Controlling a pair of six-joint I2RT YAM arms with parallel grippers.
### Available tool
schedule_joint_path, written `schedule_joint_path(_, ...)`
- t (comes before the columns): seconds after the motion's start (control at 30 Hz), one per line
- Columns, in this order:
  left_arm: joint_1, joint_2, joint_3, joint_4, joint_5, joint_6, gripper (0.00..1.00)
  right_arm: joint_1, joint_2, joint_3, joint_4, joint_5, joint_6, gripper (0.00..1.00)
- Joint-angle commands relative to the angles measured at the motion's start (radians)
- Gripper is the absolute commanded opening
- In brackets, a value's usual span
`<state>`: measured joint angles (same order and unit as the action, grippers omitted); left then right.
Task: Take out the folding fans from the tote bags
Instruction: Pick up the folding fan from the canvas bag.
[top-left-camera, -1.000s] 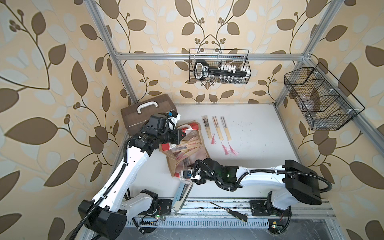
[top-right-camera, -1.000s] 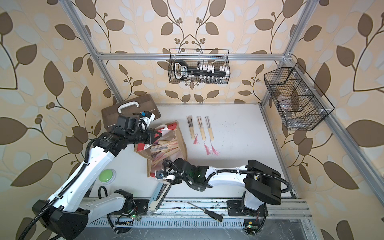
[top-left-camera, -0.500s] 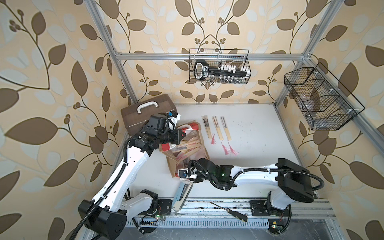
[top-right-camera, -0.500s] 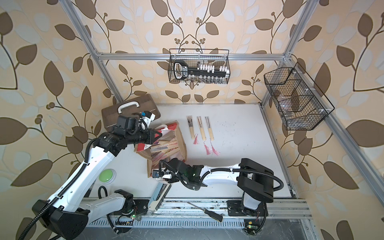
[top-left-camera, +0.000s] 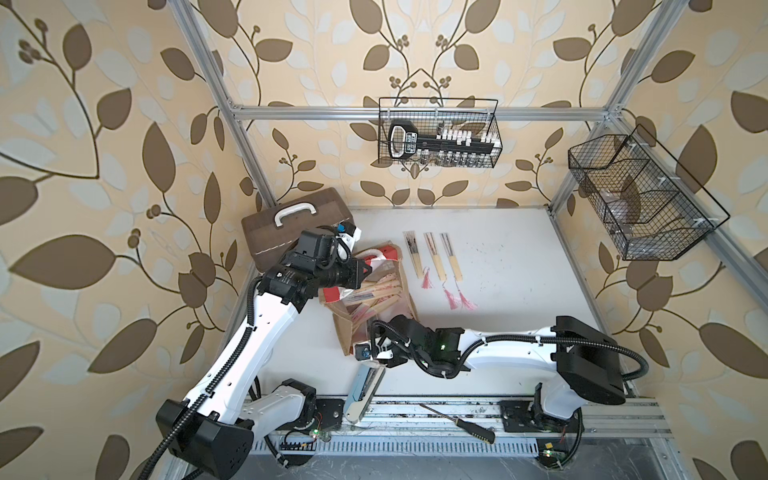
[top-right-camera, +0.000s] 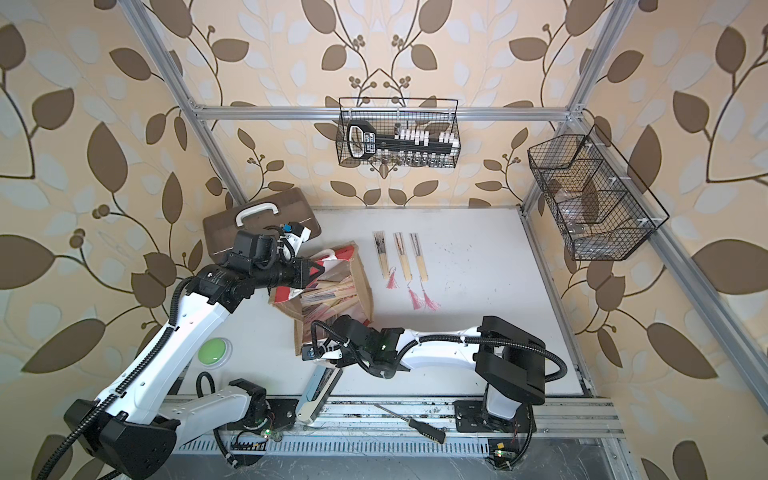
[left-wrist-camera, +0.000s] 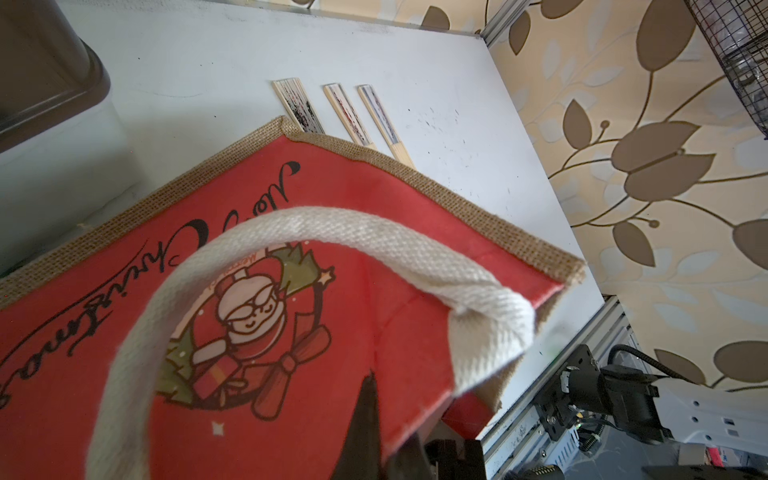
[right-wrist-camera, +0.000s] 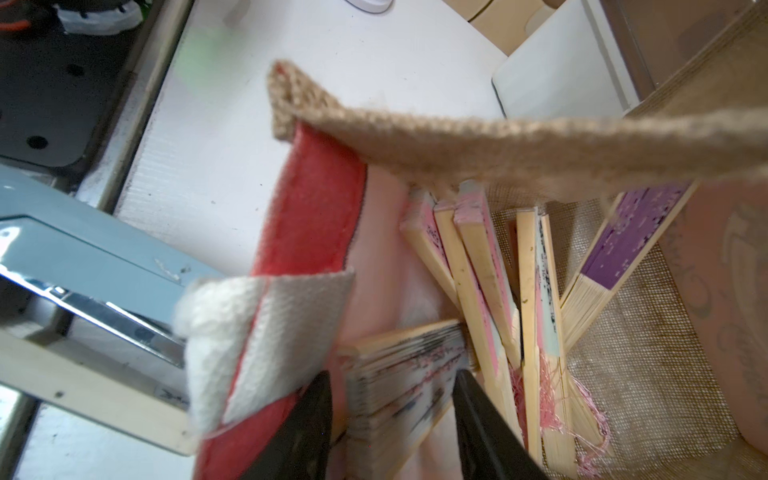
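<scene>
My left arm (top-left-camera: 266, 332) climbs from its 7 o'clock base toward 1 o'clock, with the left gripper (top-left-camera: 365, 270) pinched tight on the tote bag (top-left-camera: 343, 336) wall. My right arm (top-left-camera: 511, 340) lies low, stretched toward 9 o'clock, the right gripper (right-wrist-camera: 390, 382) jaws parted.

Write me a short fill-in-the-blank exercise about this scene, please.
1. ___ fans lie in a row on the table beside the bag.
2. The left gripper is shut on the bag's ___ panel.
3. The right gripper straddles a ___ inside the bag.
Missing: three; red; fan.
</scene>
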<state>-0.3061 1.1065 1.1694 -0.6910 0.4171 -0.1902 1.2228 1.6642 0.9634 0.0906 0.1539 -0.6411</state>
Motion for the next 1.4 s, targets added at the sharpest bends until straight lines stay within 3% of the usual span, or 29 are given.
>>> schedule_joint_path(0.0, 0.004, -0.017, 0.029, 0.021, 0.031, -0.005, 0.00, 0.005, 0.021, 0.021, -0.057, -0.030, -0.033, 0.49)
schedule_joint_path(0.63, 0.004, -0.016, 0.030, 0.022, 0.032, -0.005, 0.00, 0.012, 0.062, 0.000, 0.145, 0.185, -0.038, 0.46)
schedule_joint_path(1.13, 0.004, -0.016, 0.028, 0.024, 0.037, -0.006, 0.00, 0.007, 0.051, -0.022, 0.255, 0.287, -0.027, 0.43)
schedule_joint_path(1.37, 0.004, -0.016, 0.029, 0.025, 0.040, -0.008, 0.00, -0.005, 0.052, -0.023, 0.239, 0.254, -0.040, 0.41)
